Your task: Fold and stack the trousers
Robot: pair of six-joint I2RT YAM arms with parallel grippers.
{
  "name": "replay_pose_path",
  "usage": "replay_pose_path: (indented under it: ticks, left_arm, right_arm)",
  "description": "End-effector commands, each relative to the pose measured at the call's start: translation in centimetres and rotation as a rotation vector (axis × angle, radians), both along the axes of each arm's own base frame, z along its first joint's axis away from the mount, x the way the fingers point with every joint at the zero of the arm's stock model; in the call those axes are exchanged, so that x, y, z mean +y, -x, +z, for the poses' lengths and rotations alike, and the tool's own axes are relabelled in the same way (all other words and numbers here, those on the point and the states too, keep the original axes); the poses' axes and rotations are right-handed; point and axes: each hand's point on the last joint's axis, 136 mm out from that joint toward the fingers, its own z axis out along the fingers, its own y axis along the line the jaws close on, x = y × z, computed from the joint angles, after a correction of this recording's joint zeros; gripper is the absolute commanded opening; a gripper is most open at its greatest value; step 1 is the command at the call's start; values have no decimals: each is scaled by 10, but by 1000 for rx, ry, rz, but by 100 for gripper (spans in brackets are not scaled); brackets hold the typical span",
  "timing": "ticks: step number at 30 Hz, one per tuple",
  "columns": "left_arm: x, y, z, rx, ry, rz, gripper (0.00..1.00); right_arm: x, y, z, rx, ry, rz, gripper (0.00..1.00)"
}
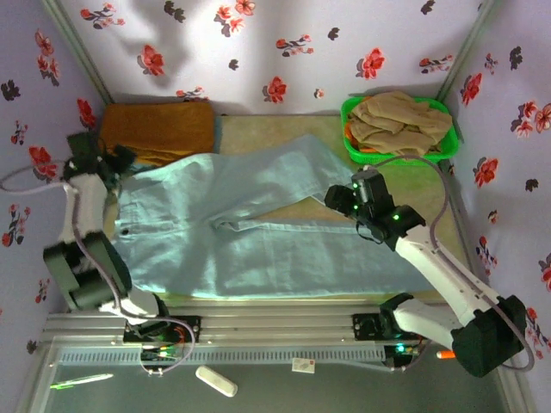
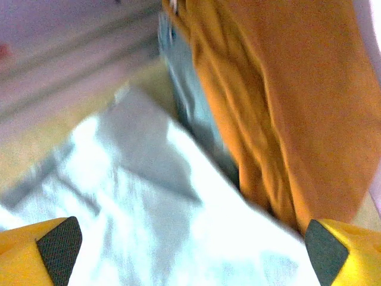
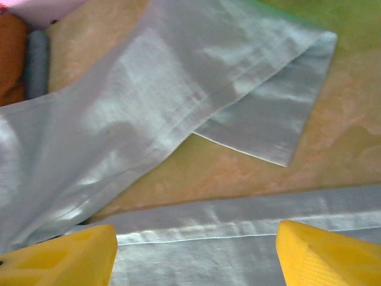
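Left gripper (image 1: 96,160) sits at the back-left corner of the trousers (image 1: 258,232), right by the waistband, just beside the mustard cloth (image 1: 159,129). Its wrist cam is pretty blurry, but the fingers (image 2: 59,247) are clearly spread wide over pale fabric, with the mustard folds along the right. That arm bends up from its base and runs along the table's left edge.

The trousers lie flat, waist left, legs fanning out to the right. The overhead shows the far leg's end close to the green basket (image 1: 348,112) of beige clothing (image 1: 400,120).

Right gripper (image 1: 344,200) hangs over the gap between the legs, also spread. Its cam shows the far leg's hem doubled over, plus the near leg's seam. That arm stretches diagonally in from the right.
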Motion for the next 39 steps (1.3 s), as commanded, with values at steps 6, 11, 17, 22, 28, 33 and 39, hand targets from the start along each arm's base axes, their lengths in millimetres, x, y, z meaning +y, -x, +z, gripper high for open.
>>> replay_pose_path:
  ticks: [6, 11, 17, 22, 28, 33, 39]
  left_arm:
    - [-164, 71, -47, -107, 97, -303, 89]
    - [-171, 99, -109, -15, 75, -315, 85]
    - [-164, 116, -138, 21, 52, -305, 81]
    - [-149, 130, -154, 39, 11, -262, 79]
    - [-112, 169, -186, 166, 20, -55, 37]
    - [-94, 182, -188, 171, 96, 76, 19]
    - [-80, 183, -174, 162, 99, 121, 14]
  right_arm:
    - [-40, -42, -56, 152, 49, -173, 63]
    - [-36, -104, -84, 229, -147, -319, 63]
    - [-24, -160, -100, 247, -235, -398, 60]
    - [-26, -167, -129, 303, -214, -451, 62]
    - [-27, -164, -133, 302, -204, -454, 64]
    - [-32, -168, -137, 296, -200, -474, 66]
    - [-33, -178, -143, 310, -191, -482, 66]
